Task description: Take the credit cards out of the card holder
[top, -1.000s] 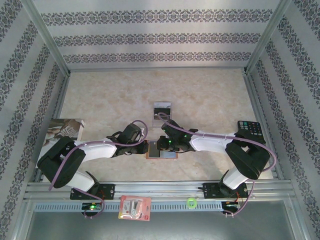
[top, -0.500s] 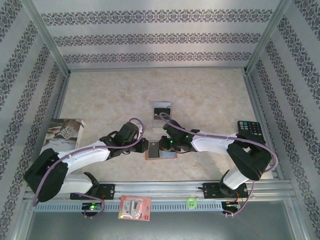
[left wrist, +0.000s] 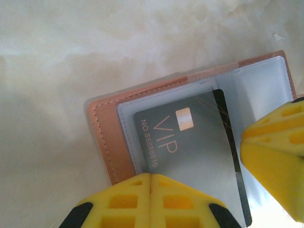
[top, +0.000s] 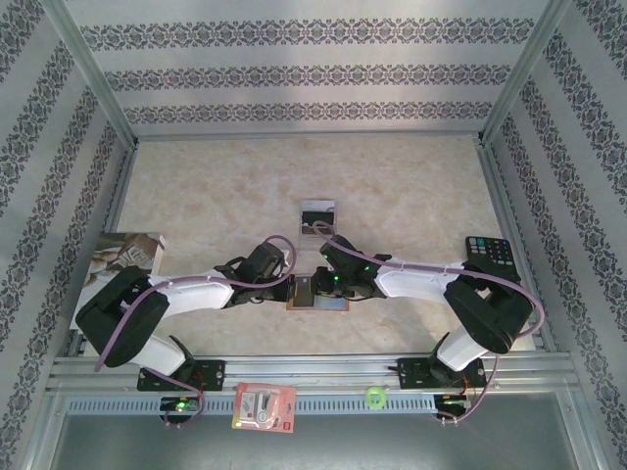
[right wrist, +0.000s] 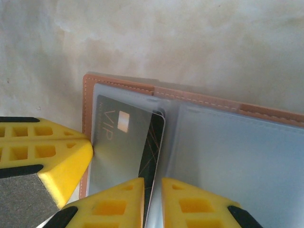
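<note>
**VIP card seated in card holder**

The holder is laid open on the table, under the grippers. The card is seen tilted under the clear sleeve. Left gripper is clenched, tips at the card's edge. Right gripper is nearly closed beside the card's dark band; a grasp cannot be told.

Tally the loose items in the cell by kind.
Credit cards: 1 (VIP card in the holder)
Clear plastic case: 1
Card holder: 1
Calculator: 1
Magazine: 1
Red-and-white packet: 1
Green ring: 1
Total: 7
</note>
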